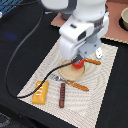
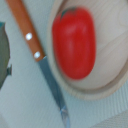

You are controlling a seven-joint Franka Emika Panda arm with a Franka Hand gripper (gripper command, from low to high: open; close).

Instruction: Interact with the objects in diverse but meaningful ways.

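A red tomato [image 1: 78, 64] [image 2: 73, 42] lies on a round wooden plate [image 1: 69, 74] [image 2: 112, 75]. My gripper [image 1: 77, 59] hangs right over the tomato. Its fingers are hidden by the hand in the exterior view but one shows at the left edge of the wrist view. An orange-yellow ridged block [image 1: 40, 93] and a dark brown sausage stick [image 1: 62, 95] lie on the mat nearer the front. A small white piece [image 1: 98, 52] sits beside the hand, on the exterior view's right.
An orange-handled knife [image 1: 92, 61] [image 2: 30, 37] lies beside the plate, and an orange-handled fork [image 1: 75, 84] lies in front of it. All rest on a woven placemat [image 1: 102, 95]. A black cable [image 1: 20, 52] loops on the exterior view's left. A bowl [image 1: 124, 19] stands far back.
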